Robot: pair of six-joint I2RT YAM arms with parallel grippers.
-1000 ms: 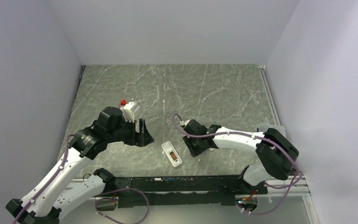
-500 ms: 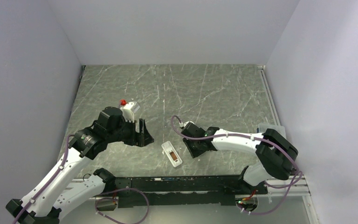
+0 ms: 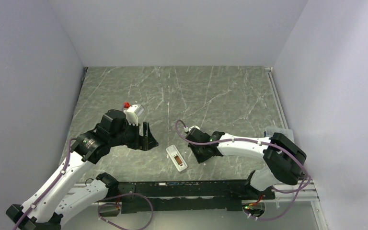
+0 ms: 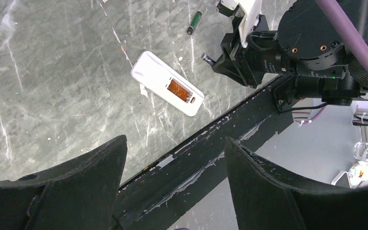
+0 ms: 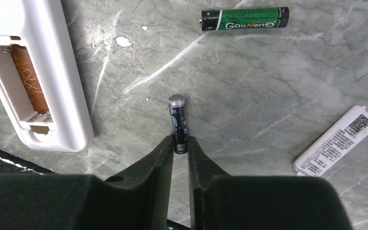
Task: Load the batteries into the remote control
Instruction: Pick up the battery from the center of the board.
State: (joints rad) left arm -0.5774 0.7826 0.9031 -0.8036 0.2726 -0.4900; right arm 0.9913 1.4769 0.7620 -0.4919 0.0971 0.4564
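The white remote control (image 3: pixel 176 157) lies face down near the table's front edge, its orange-brown battery recess (image 5: pixel 28 81) uncovered. Just right of it, a dark battery (image 5: pixel 178 120) lies on the marble, and my right gripper (image 5: pixel 179 142) is shut on its near end, a finger against each side. A green battery (image 5: pixel 244 18) lies farther off, apart from both. In the left wrist view the remote control (image 4: pixel 166 89) and the green battery (image 4: pixel 194 22) show below my left gripper (image 4: pixel 175 143), which hangs open and holds nothing. My left gripper (image 3: pixel 148 136) is left of the remote.
A white battery cover with a printed label (image 5: pixel 338 141) lies to the right of my right gripper. A black rail (image 3: pixel 187 187) runs along the table's near edge. A clear plastic box (image 3: pixel 275 130) stands by the right arm's elbow.
The right gripper's jaws have narrowed onto the dark battery, and that arm has edged slightly left. The left arm has not moved.
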